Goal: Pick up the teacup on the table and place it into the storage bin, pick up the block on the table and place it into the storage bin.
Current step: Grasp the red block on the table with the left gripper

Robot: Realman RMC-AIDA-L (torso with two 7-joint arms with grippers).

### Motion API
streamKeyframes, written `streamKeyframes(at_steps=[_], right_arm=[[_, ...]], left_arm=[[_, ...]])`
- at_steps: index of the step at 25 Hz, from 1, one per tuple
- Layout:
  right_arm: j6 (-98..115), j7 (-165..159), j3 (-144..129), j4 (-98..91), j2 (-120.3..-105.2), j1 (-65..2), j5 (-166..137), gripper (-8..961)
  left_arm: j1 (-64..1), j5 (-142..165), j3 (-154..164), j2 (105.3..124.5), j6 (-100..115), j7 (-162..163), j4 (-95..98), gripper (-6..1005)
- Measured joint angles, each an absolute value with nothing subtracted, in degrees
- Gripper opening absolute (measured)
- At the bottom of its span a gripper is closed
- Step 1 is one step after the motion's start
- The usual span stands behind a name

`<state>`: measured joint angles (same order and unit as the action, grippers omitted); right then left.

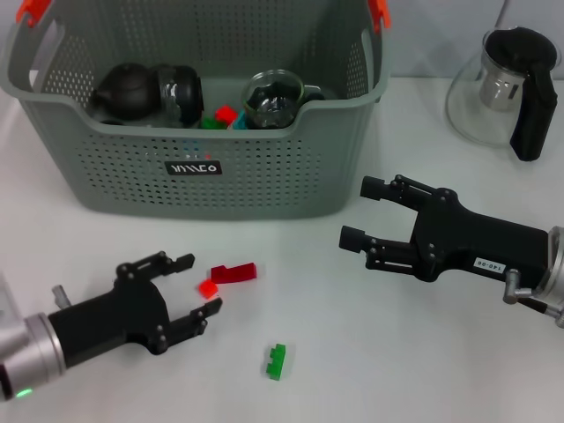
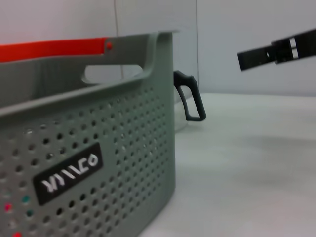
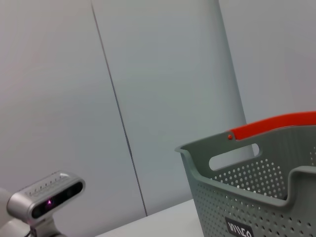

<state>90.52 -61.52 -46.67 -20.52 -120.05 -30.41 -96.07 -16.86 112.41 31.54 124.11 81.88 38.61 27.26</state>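
My left gripper hovers low over the white worktop in front of the storage bin, fingers spread wide with nothing between them; a small red block lies just inside its opening, and a longer red block sits just beyond it. A green block lies on the worktop nearer to me, well apart from the gripper. My right gripper hangs to the right of the bin, open and empty, pointing toward it. Inside the bin I see a dark teapot, a glass cup and some coloured blocks. A glass pitcher stands at the far right.
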Motion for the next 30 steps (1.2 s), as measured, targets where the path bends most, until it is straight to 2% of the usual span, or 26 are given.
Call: streamKeyframes(at_steps=[2,13,30], right_arm=[[90.5,-61.5,-46.7,-20.5,-120.05,-30.4,-96.1,909],[90.5,-61.5,-46.6,-20.6,-120.05,-30.3,-96.1,909],[90.9,-61.5,-46.6,-20.6,-120.06,-30.1,-96.1,910]], left_arm=[[-17.1,112.5,31.6,124.19,80.6,36.0,25.7,753],[-19.6,112.0,30.8,124.32,74.1,32.8,20.5,568],[-20.0,112.0,30.8,124.08,71.6,36.9,20.0,508]])
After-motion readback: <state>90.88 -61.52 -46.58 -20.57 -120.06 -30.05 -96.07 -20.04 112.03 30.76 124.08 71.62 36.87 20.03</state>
